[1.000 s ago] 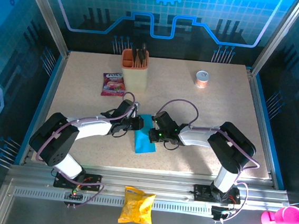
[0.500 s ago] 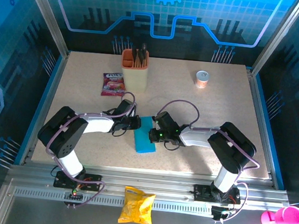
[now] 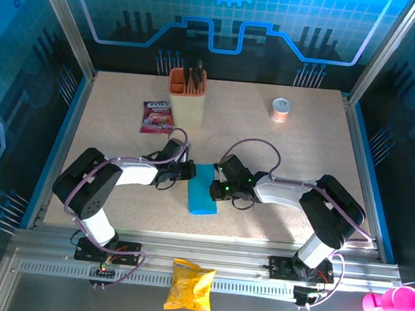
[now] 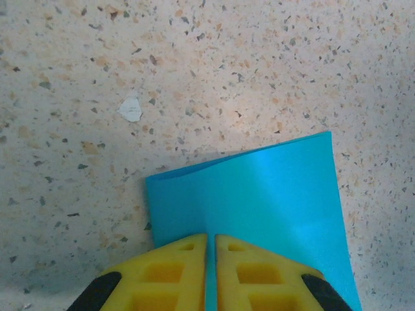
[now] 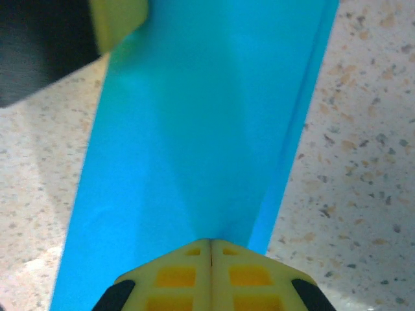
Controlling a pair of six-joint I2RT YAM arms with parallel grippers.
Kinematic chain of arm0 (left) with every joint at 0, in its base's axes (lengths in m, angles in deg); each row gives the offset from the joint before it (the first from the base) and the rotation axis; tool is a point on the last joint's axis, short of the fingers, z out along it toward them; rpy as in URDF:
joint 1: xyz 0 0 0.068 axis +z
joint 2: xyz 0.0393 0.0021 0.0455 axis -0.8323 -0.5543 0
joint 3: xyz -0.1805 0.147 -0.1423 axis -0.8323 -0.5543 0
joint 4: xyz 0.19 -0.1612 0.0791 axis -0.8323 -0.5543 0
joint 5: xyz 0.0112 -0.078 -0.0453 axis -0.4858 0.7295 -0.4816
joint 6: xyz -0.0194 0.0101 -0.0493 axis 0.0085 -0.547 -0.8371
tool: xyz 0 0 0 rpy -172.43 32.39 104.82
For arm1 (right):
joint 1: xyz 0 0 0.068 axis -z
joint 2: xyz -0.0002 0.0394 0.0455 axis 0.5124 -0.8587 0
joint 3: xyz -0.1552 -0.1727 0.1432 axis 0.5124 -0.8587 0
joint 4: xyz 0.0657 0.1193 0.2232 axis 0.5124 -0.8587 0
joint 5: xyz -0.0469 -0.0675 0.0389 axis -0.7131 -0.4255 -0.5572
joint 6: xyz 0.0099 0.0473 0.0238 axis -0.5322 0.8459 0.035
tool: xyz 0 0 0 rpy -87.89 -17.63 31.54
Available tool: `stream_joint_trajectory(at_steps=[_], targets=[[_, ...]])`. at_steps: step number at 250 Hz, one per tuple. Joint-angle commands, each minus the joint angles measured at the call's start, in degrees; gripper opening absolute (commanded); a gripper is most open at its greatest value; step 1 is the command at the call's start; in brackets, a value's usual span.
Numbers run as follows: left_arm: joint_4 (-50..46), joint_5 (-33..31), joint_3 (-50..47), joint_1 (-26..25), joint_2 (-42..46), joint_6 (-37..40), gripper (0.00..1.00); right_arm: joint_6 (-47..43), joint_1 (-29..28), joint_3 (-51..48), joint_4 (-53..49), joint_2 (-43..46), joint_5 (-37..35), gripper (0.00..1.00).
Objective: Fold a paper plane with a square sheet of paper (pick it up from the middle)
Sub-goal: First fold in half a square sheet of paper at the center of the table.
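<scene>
You had the square sheet of paper lying on the surface between the two arms, just ahead of their bases and near the middle of the surface. It was folded down to a narrow rectangle. Its long axis ran from the near edge toward the far edge, the far end leaning a little to the left. One short end pointed toward the orange-cream holder, the other toward the yellow crisp bag on the rail in front.

Your left fingers sat at the far-left corner of the paper. In the left wrist view those fingers stood almost pressed together, with a thin slit between them showing blue, and their tips lay over the face of the paper. You could not tell from that view whether they nipped it.

Your right fingers sat against the paper's right long edge, about halfway along. In the right wrist view the fingers were pressed fully together, tips touching the paper where a paler under-layer showed along one side. A yellow left fingertip showed at the opposite edge.

The pink-purple snack packet lay well apart, beside the holder.
</scene>
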Motion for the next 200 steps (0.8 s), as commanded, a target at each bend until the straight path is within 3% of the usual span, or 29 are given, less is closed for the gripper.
stream_joint_trajectory(at_steps=[1, 151, 200], targets=[[0.8, 1.4, -1.4, 0.4, -0.8, 1.8, 0.12, 1.1, -2.0, 2.4, -1.6, 1.5, 2.2, 0.0], [0.3, 1.5, -0.9, 0.4, -1.3, 2.0, 0.08, 6.1, -10.4, 8.0, 6.6, -7.9, 3.0, 0.0], [0.1, 1.8, -0.6, 0.4, -1.9, 1.8, 0.0, 8.3, -10.5, 4.2, 11.0, -11.7, 1.9, 0.0]])
